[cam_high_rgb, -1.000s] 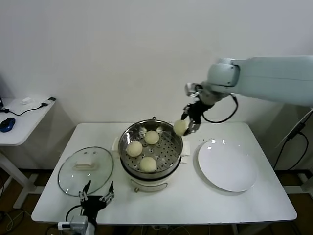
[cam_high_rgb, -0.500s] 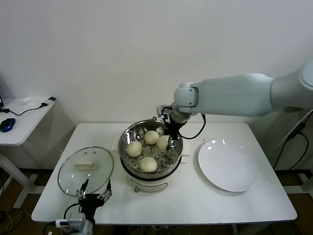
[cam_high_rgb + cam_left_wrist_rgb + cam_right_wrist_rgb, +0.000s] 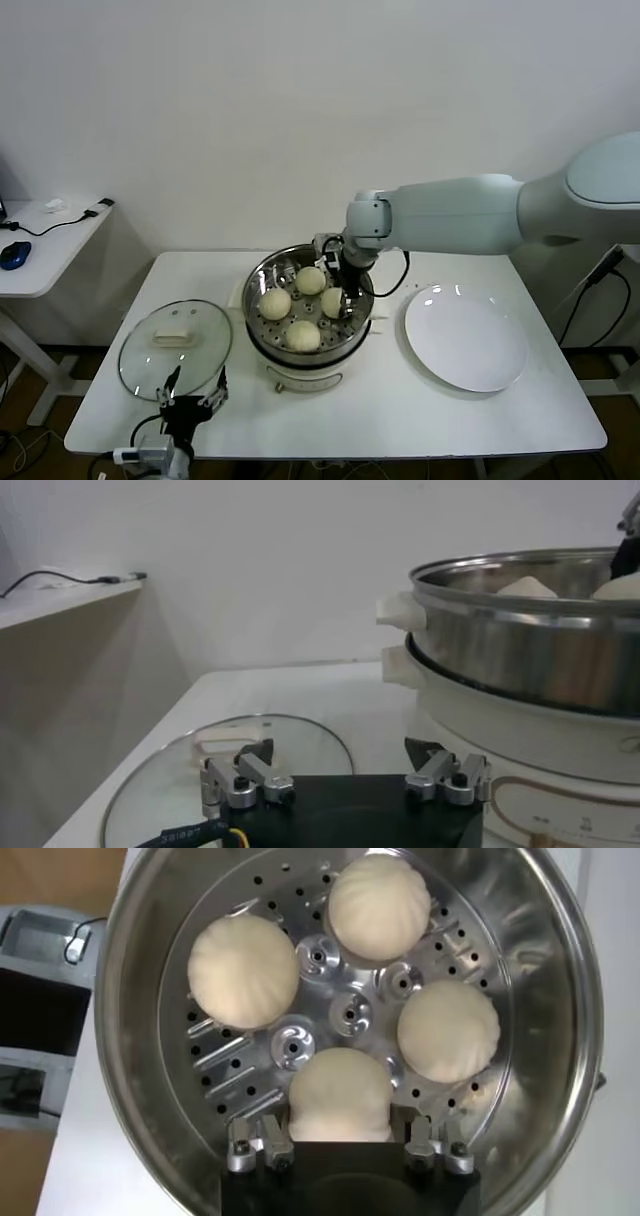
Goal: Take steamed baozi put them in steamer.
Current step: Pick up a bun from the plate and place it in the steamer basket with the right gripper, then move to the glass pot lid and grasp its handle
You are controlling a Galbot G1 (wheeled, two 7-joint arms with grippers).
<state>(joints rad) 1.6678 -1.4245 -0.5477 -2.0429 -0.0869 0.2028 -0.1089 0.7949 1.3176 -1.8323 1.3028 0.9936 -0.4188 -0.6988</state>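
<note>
White table [image 3: 420, 400] carries everything you see: the steamer [image 3: 310, 350] at its middle, a plate [image 3: 465, 340] to the right of it, and a glass lid [image 3: 175, 348] to the left. Your right arm reaches across from the right, and its tool [image 3: 336, 296] sits down inside the steamer, on the side nearest the plate. In the right wrist view the tool [image 3: 340, 1138] has one finger on each side of a baozi [image 3: 340, 1093] that rests on the perforated tray; the fingers look to be touching the bun's flanks, so call it clamped on that baozi. Three more baozi lie on the tray beyond the tool: one straight ahead [image 3: 380, 906], one to either side [image 3: 243, 970] [image 3: 448, 1031], each apart from the others around the tray's centre. Your left tool [image 3: 192, 402] is parked low at the table's front edge, just before the lid, with its fingers [image 3: 245, 780] spread apart and holding nothing.
</note>
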